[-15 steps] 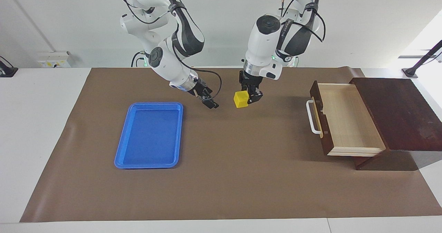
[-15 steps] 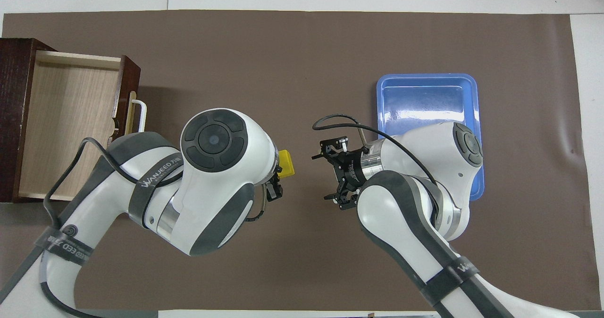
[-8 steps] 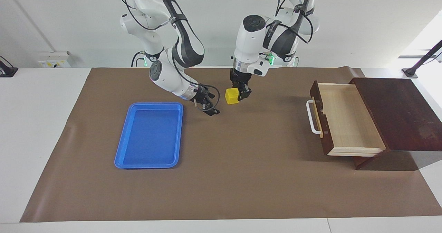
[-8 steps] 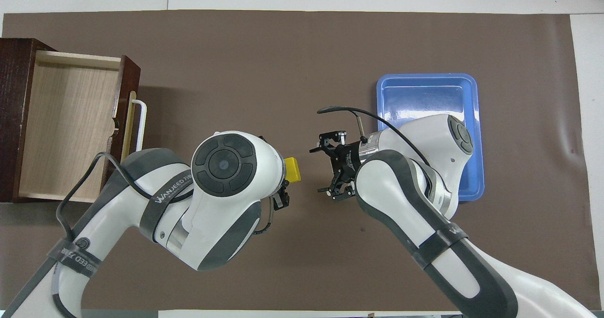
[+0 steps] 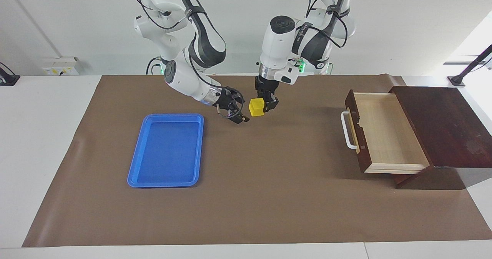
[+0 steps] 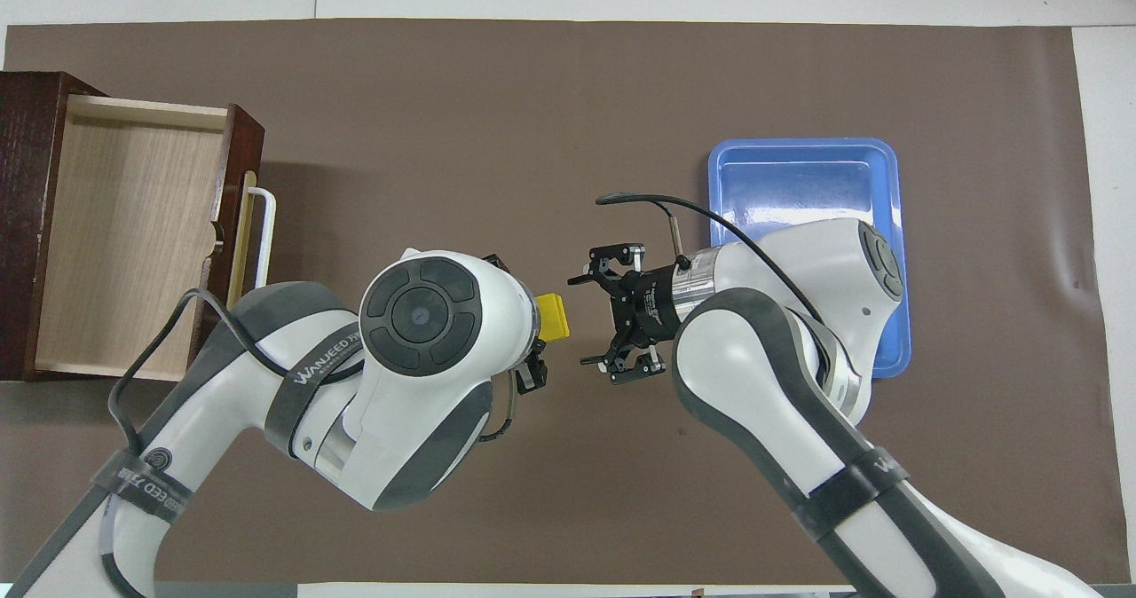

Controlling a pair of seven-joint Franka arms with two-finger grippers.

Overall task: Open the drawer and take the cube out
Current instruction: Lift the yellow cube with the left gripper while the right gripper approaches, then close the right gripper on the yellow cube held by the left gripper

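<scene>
The yellow cube (image 5: 256, 107) is held in my left gripper (image 5: 264, 106), shut on it, in the air over the brown mat between the drawer and the tray. It also shows in the overhead view (image 6: 556, 316), where the left wrist hides most of the gripper. My right gripper (image 5: 239, 115) is open and points at the cube from the tray's side, just short of it; its spread fingers (image 6: 589, 276) show in the overhead view. The drawer (image 5: 384, 134) stands pulled out of its dark box, and its pale interior (image 6: 133, 225) holds nothing.
A flat blue tray (image 5: 165, 149) lies on the mat toward the right arm's end, partly under the right arm in the overhead view (image 6: 803, 181). The dark sloped box (image 5: 446, 124) stands at the left arm's end. The brown mat (image 5: 269, 197) covers the table.
My left gripper carried the cube away from the drawer toward the right arm's end. My right gripper turned and moved toward the cube, so the gap has narrowed.
</scene>
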